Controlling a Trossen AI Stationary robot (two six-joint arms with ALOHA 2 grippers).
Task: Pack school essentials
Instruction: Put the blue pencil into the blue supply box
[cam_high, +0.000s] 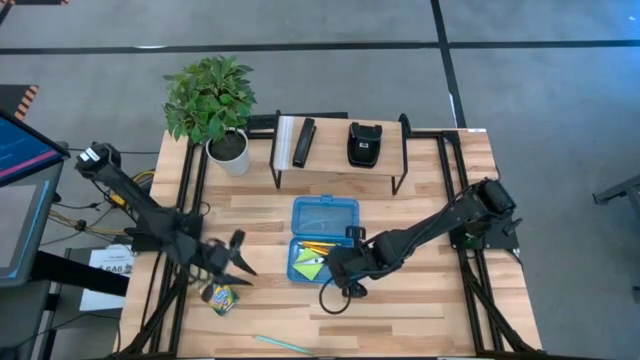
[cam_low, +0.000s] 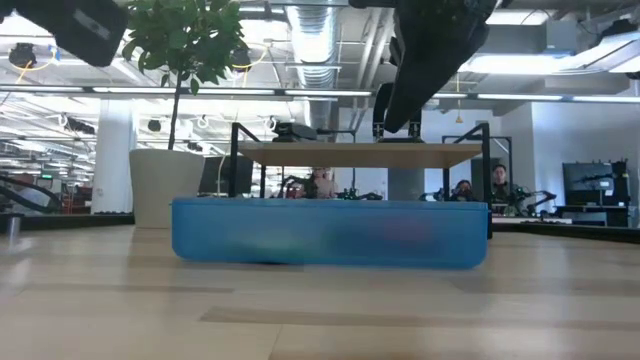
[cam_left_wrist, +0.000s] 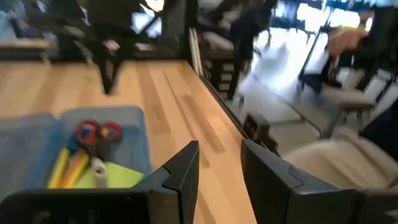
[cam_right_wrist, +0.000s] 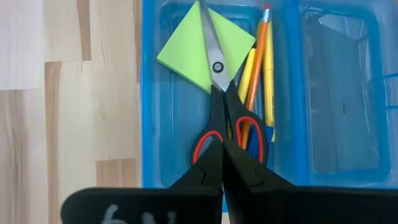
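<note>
The open blue plastic box (cam_high: 325, 240) sits mid-table. In its tray the red-handled scissors (cam_right_wrist: 216, 68) lie across the lime-green sticky-note pad (cam_right_wrist: 183, 53), with yellow and orange pencils (cam_right_wrist: 260, 62) beside them. My right gripper (cam_right_wrist: 222, 152) is shut and hovers just above the scissors' handles; the low view shows it raised above the box (cam_low: 330, 232). My left gripper (cam_high: 238, 262) is open above the table left of the box. The crayon box (cam_high: 220, 297) lies on the table just nearer than it. The teal pen (cam_high: 280, 343) lies at the near edge.
A potted plant (cam_high: 215, 105) stands at the far left. A black wire rack (cam_high: 340, 150) along the far side carries a black bar (cam_high: 303, 142) and a black pouch (cam_high: 363, 143). The box's lid (cam_high: 325, 214) lies open toward the far side.
</note>
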